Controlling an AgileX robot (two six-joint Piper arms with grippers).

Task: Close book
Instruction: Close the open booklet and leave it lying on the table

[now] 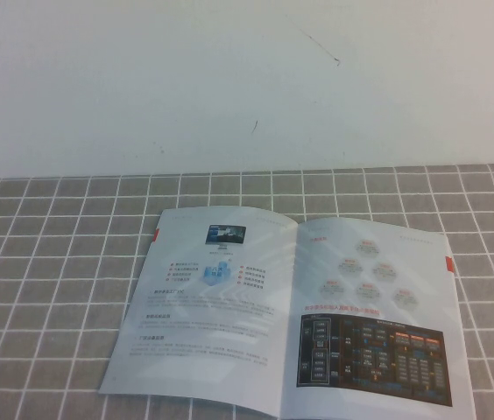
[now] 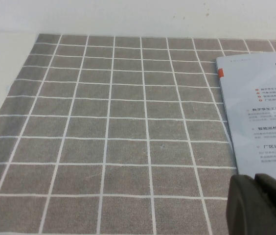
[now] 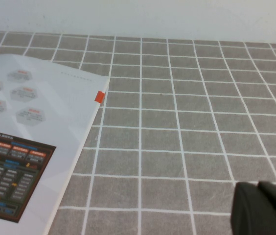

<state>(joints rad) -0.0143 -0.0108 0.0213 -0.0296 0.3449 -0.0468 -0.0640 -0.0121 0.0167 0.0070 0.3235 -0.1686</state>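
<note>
**Lying open on the checked cloth: a booklet between two grippers**

A thin glossy booklet with white printed pages is lying open and flat on a grey fabric tablecloth with a white grid. Both pages are facing up, and the fold is running away from the robot toward the plain white wall. The left page is carrying a small photo above columns of text. The right page is carrying pale hexagon graphics above a dark diagram block. A small red tab on the left page and another red tab on the right page are showing at the outer edges.

The left gripper is showing only as a dark tip in the left wrist view, hanging over the cloth. The booklet's left page is lying just ahead of that tip, with its near edge seeming to meet it. Whether this gripper is spread or pressed together cannot be told.

The right gripper is likewise showing only as a dark tip in the right wrist view, over bare cloth. The booklet's right page is lying well apart from it, with several grey squares between them. Its state cannot be told either.
</note>
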